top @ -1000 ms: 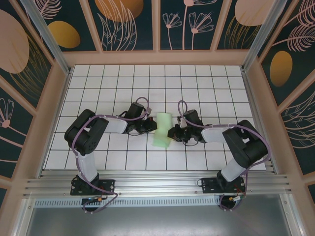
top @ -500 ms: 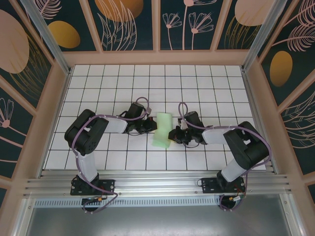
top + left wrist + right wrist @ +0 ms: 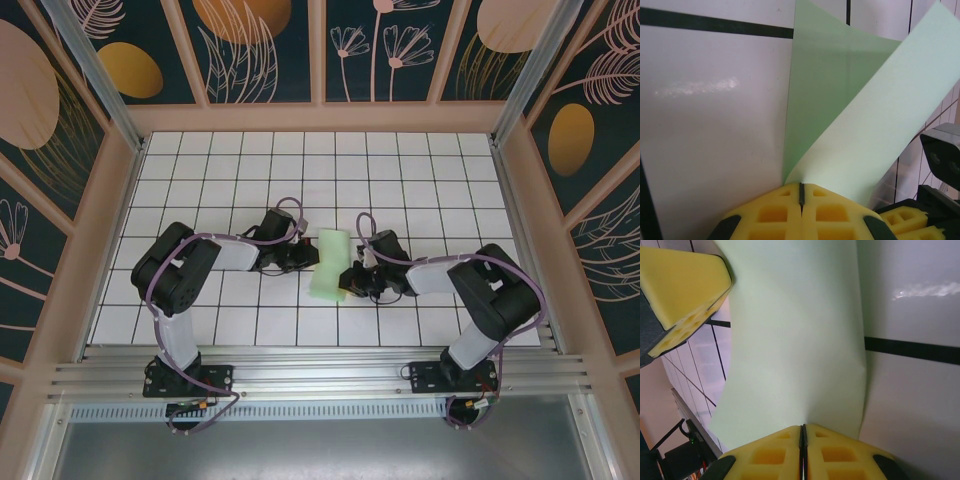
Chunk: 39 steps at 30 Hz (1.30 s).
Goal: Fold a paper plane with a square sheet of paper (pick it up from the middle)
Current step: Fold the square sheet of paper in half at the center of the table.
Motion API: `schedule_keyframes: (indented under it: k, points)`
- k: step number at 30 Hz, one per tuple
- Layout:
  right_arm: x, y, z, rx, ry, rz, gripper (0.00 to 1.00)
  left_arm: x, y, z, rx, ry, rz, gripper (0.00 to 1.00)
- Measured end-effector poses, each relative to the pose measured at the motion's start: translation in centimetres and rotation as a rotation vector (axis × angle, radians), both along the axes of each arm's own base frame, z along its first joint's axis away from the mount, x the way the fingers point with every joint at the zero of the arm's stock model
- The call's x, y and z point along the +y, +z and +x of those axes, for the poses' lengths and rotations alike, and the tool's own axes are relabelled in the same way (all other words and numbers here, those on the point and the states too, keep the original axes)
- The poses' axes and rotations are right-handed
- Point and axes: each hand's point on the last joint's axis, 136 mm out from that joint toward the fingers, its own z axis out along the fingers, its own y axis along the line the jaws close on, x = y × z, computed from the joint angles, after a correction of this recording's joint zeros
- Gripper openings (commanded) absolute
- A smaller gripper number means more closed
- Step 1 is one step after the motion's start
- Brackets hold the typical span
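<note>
Lengthwise near-to-far, folded green paper [image 3: 328,262]

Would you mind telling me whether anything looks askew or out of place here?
The thin pale green paper sheet, pinched by the left end effector and pressed by the right end effector, looks folded askew: its upper flap crosses the lower layer diagonally.

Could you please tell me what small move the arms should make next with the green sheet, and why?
Probably slide the right gripper nearer along the paper's edge, keeping the left still, so the raised flap settles flat. The left gripper is shut on the square sheet of paper while the right gripper slides along on top of it, and the left wrist view shows one layer slanting up off the layer on the table, uncreased.
</note>
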Motion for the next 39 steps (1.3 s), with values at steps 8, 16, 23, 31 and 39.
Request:
schedule_keyframes:
  k: [8,16,23,31,39]
  points:
    - [0.2,1.1,-0.3,-0.024,0.011,0.002,0.13,0.0,0.0,0.0,0.0,0.0,0.0,0.0]
    - [0.9,0.6,-1.7,-0.001,0.04,-0.008,0.13,0.0,0.0,0.0,-0.001,-0.003,-0.001,0.0]
    - [0.7,0.0,-2.1,0.012,0.041,-0.015,0.13,0.0,0.0,0.0,-0.003,-0.007,0.0,0.0]
    - [0.6,0.9,-2.2,-0.011,0.035,-0.004,0.14,0.0,0.0,0.0,-0.003,-0.009,0.002,0.0]
    - [0.2,0.0,-3.2,0.014,0.034,-0.016,0.13,0.0,0.0,0.0,-0.003,-0.01,0.003,0.0]
